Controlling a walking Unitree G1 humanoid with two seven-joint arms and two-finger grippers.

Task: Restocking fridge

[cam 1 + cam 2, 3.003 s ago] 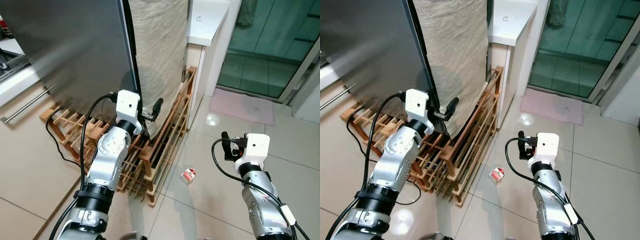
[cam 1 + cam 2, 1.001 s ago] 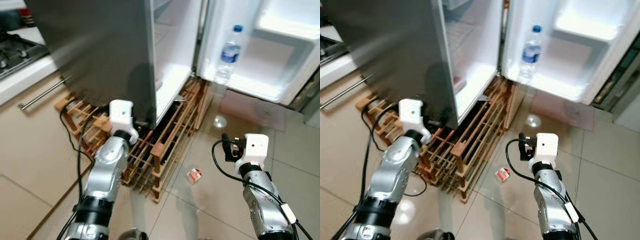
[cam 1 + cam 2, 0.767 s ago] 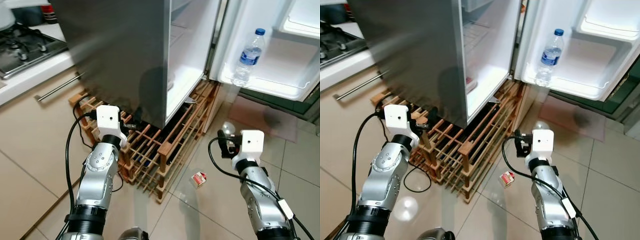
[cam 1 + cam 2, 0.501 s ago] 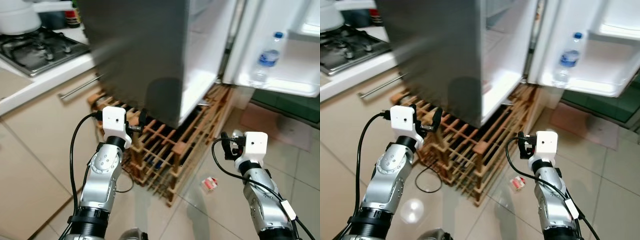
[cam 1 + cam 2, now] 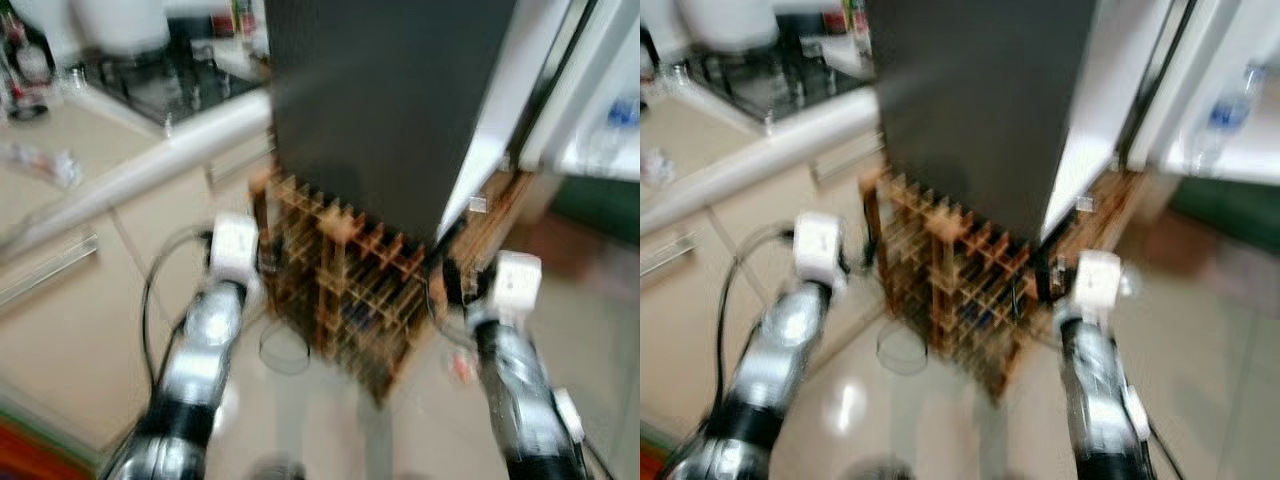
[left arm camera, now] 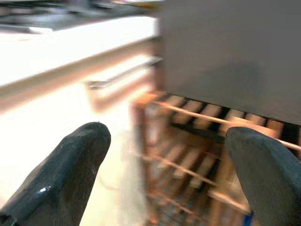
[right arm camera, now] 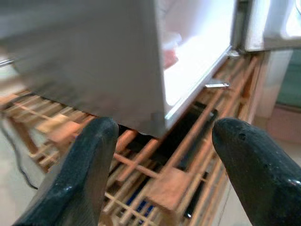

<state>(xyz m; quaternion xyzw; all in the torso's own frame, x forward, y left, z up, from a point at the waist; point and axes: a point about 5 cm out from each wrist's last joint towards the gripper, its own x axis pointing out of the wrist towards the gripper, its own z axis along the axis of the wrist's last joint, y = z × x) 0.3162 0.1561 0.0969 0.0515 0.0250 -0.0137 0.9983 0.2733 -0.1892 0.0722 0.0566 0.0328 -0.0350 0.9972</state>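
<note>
head views: motion-blurred | bottle (image 5: 1228, 105) smeared (label unreadable) | fridge (image 5: 980, 110) top cropped

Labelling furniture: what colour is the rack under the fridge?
Reddish-brown wood; the rack shows best in the right eye view.

Your two arms show as blurred silver tubes, each built from rounded metal segments with a darker black band lower down. The left arm (image 5: 200, 350) ends in a white boxy wrist block (image 5: 234, 246), and a black cable loops out from that block and runs back down along the arm. The right arm (image 5: 510, 370) carries the same white block (image 5: 516, 280) at its wrist, with a small white tag or clip on the lower segment and a black cable beside it. Seen from the wrists, your fingers (image 6: 70, 165) are thick, rounded and glossy black, with soft highlights on the left pair; the right pair (image 7: 87, 165) looks the same.
</note>
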